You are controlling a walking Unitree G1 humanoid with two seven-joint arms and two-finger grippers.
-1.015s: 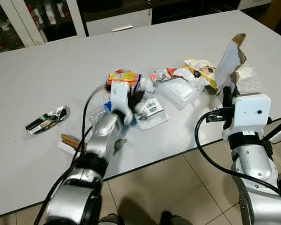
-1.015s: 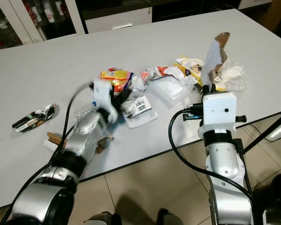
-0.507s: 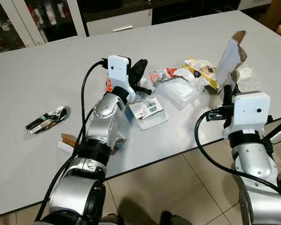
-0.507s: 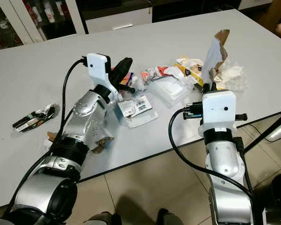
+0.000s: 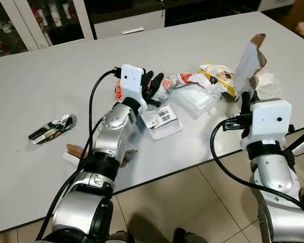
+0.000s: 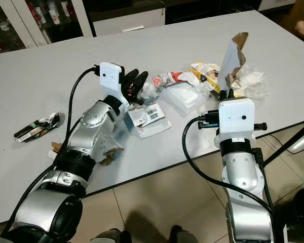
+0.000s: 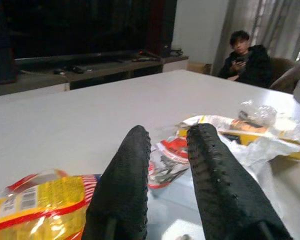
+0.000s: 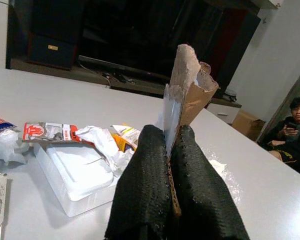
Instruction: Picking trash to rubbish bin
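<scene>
Right gripper [image 5: 247, 99] is clamped tight on a torn cardboard scrap [image 5: 249, 61], held upright above the table's [image 5: 50, 66] near edge toward the right corner, so that piece is picked and, by my read, waiting for the bin. Left gripper [image 5: 153, 86] hangs over the middle of the litter, fingers [image 7: 124, 185] parted with nothing between them, a yellow wrapper [image 7: 37, 202] just beside them and a red-and-white packet [image 7: 165, 159] ahead. Outward: a clear tray [image 5: 195, 98], a labelled card [image 5: 161, 117], a crumpled dark wrapper [image 5: 50, 129] well apart toward the left edge. The picking step is in hand; next calls for lowering onto one piece and closing.
</scene>
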